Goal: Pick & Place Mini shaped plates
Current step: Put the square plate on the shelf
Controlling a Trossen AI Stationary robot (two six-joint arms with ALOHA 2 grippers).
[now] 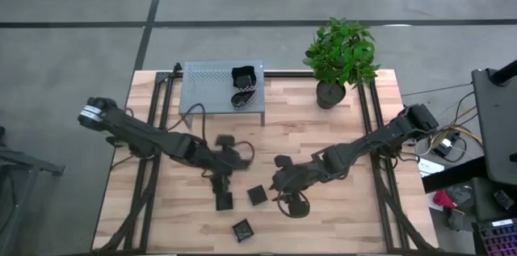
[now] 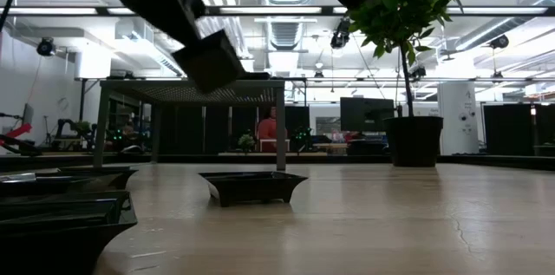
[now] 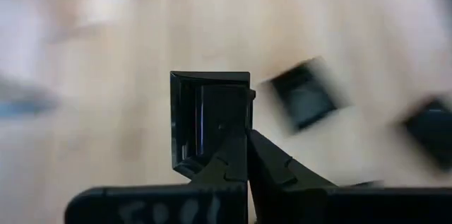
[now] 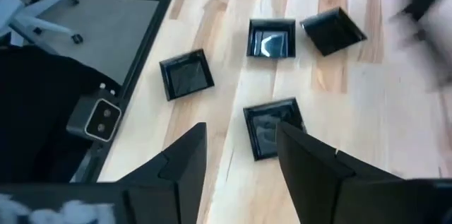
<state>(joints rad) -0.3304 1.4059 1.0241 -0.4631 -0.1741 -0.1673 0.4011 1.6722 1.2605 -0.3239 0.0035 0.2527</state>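
Left gripper (image 3: pixel 246 155): jaws pressed together on the rim of one small square dark grey-black dish (image 3: pixel 210 120), which hangs tilted clear of the light wooden counter (image 1: pixel 339 207), as the low view shows.

Right gripper (image 4: pixel 240 155): jaws spread, nothing between them, poised above and just to the right of a second square dark dish (image 4: pixel 273 126) lying flat on the counter.

Right wrist view: three further square dark dishes lie near it, one (image 4: pixel 186 74) towards the counter's edge, one (image 4: pixel 272 38) beyond, one (image 4: pixel 332 29) just beside that, tilted.

High view: two dark things (image 1: pixel 244 83) sit on the perforated grey metal shelf (image 1: pixel 206 86) at the counter's far side. A green potted plant (image 1: pixel 340 58) stands just beside the shelf.
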